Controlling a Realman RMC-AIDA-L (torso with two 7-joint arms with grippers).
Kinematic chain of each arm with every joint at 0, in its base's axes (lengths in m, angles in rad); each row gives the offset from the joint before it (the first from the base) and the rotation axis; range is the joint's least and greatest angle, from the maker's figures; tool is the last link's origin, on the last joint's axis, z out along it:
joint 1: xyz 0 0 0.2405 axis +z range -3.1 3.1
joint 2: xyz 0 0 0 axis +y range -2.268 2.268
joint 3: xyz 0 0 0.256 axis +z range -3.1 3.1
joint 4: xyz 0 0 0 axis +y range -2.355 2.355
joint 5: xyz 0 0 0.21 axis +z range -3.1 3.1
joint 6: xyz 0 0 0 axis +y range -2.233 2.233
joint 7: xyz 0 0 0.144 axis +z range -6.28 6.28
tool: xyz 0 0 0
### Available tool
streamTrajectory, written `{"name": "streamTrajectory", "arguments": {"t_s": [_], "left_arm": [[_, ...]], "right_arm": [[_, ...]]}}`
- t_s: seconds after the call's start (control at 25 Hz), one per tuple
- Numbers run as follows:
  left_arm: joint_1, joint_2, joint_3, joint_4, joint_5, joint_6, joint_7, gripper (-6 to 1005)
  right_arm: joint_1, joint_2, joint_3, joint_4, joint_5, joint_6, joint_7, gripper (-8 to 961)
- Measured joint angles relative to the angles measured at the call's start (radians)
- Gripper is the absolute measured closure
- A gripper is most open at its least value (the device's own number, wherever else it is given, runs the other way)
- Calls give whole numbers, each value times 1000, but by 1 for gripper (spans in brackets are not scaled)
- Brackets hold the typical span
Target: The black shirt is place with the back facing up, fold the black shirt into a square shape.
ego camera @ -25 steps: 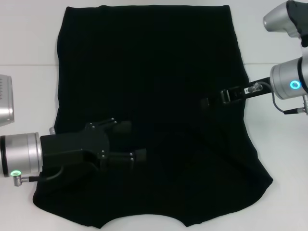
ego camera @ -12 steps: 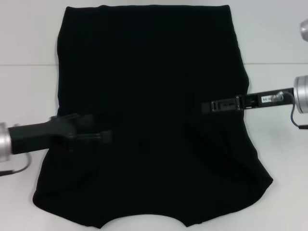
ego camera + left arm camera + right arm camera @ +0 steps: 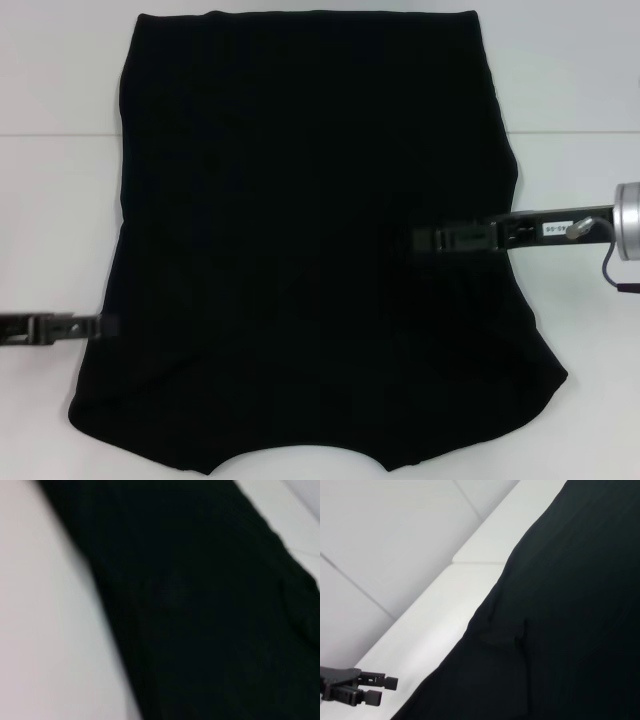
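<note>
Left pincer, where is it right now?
In the head view the left pincer sits low on the robot's left, its tips at the left edge of the black shirt, over the white table.

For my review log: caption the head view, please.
Black shirt lies flat on white table; left gripper at its edge, right gripper over it.

Bare white tabletop [image 3: 580,90] open along both long sides of the large matte black fabric T-shirt [image 3: 300,220] (spread flat, nothing raised on it). Reaching in edge-on over the right border, the slim black right gripper [image 3: 425,238], barring that side. Just at the left edge, the black left gripper [image 3: 100,325].
</note>
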Motion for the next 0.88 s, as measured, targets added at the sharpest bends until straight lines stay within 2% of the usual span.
{"name": "streamTrajectory", "arguments": {"t_s": [0.04,0.4,0.88], "left_arm": [[0,5,-19,16,59,20,-52,50],[-5,13,-54,29,184,75,-113,51],[-14,8,12,8,195,91,-120,50]], "right_arm": [[3,0,-10,1,-1,1,-1,28],[30,0,-166,4,-2,-13,-22,31],[41,-1,-164,-3,-1,-4,-16,34]]}}
